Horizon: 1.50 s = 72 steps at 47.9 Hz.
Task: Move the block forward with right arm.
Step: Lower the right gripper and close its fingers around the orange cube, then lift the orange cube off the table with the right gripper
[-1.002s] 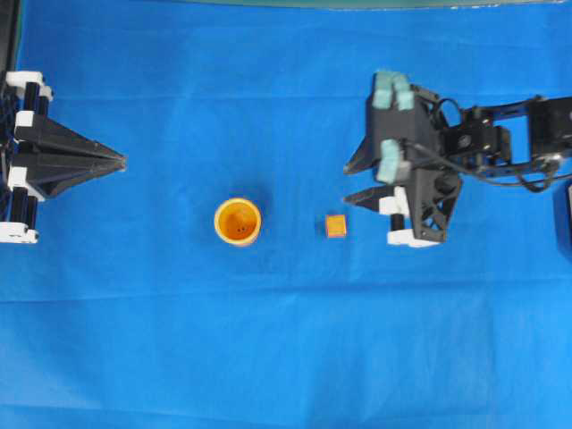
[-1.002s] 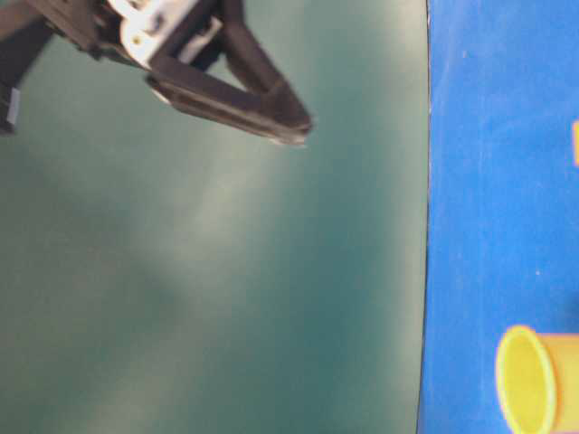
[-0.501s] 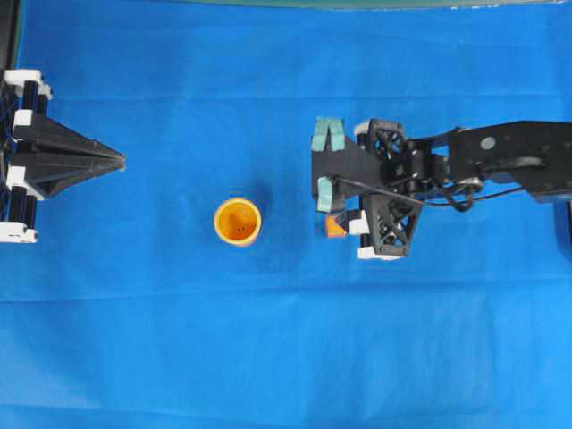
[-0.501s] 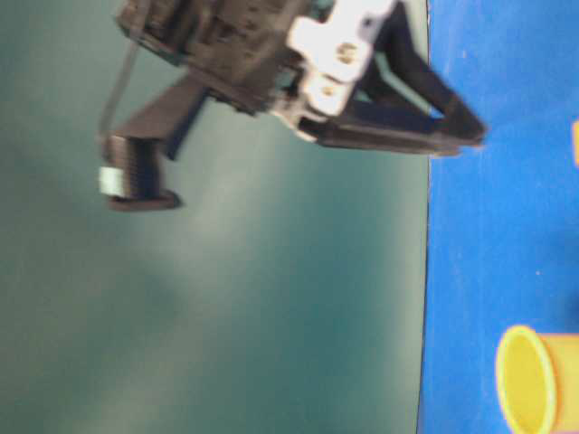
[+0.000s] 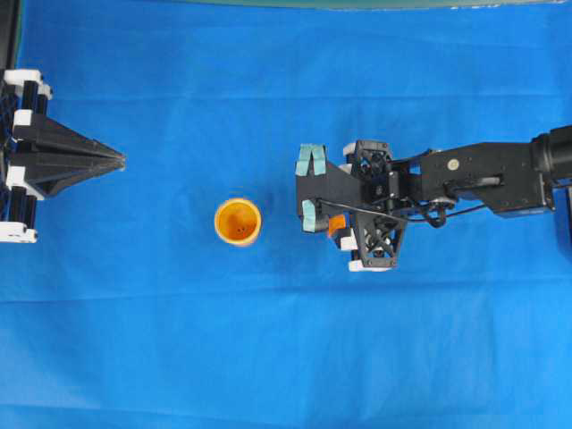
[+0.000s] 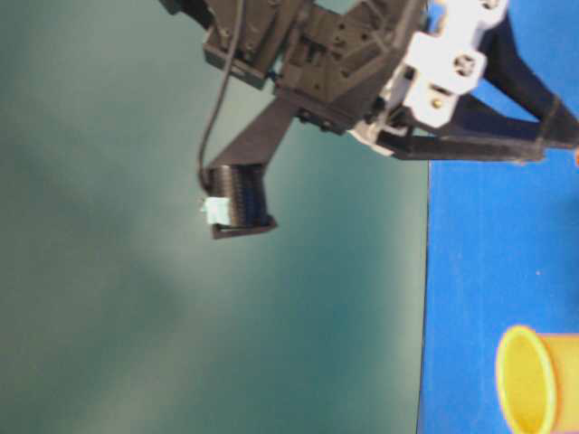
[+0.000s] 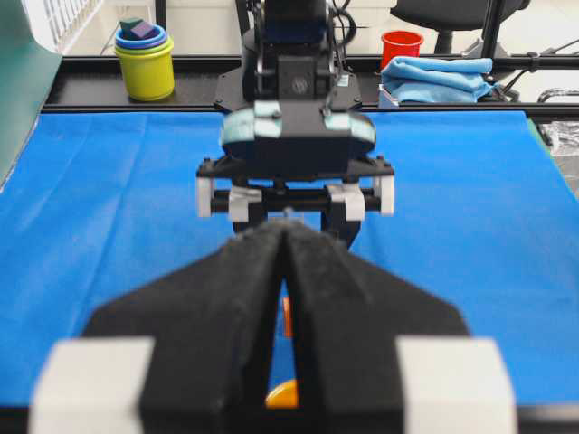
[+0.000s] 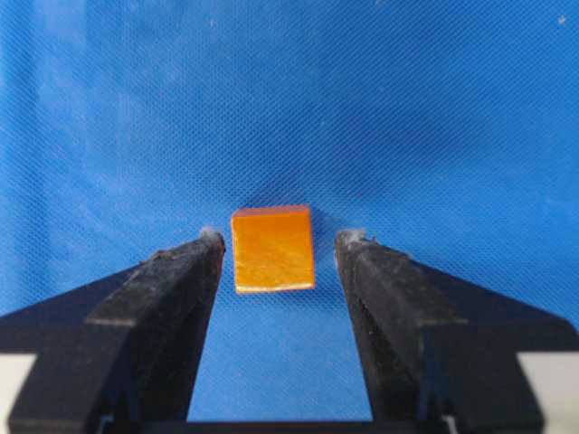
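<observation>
Overhead view: the right arm [image 5: 483,179] reaches in from the right edge across the blue table [image 5: 268,349]. Its pincer [image 5: 332,219] sits over the block [image 5: 336,224], of which only an orange corner shows between the black framework and the teal pads. The orange cup [image 5: 238,221] stands upright to the left of the block, apart from it. The left pincer [image 5: 116,161] rests at the left edge, its two black fingers pressed together into a point, holding nothing.

Table-level view: the right arm's black and white wrist assembly fills the top of the frame. The cup [image 6: 534,380] shows at the lower right. The block cannot be made out here.

Left wrist view: the closed left fingers [image 7: 235,307] occupy the foreground; the right arm [image 7: 294,136] faces them across the table.

Right wrist view: the block [image 8: 272,249] lies flat on the table between the two black fingers [image 8: 172,289]. The jaws stand wide apart, with a visible gap on each side of the block; neither finger touches it.
</observation>
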Motion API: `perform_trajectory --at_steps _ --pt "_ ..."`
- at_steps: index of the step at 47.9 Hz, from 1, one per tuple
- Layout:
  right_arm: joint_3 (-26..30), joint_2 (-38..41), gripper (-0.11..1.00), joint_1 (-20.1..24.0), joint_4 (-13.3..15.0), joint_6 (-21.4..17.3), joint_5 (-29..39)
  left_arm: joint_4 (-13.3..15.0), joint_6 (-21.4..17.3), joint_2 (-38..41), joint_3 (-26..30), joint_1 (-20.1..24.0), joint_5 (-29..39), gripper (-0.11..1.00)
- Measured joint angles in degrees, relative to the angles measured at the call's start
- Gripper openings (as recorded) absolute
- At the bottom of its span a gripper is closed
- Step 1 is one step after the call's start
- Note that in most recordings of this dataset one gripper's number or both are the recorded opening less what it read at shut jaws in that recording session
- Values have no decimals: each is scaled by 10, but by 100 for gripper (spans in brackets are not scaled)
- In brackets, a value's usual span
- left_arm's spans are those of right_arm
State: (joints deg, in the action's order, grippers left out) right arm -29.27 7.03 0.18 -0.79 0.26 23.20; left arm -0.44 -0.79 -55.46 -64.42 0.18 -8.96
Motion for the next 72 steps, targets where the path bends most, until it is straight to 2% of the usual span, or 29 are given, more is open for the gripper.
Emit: perform_trajectory --at_steps 47,59,65,72 --pt "-1 43 60 11 0 0 -44 1 0 -2 3 0 0 1" --pt "-18 45 59 11 -1 0 -55 1 1 -3 5 0 0 1" --pt "-25 45 56 11 -1 0 -56 1 1 -2 5 0 2 1" --pt "-25 45 42 11 0 0 -58 1 1 -3 5 0 3 1"
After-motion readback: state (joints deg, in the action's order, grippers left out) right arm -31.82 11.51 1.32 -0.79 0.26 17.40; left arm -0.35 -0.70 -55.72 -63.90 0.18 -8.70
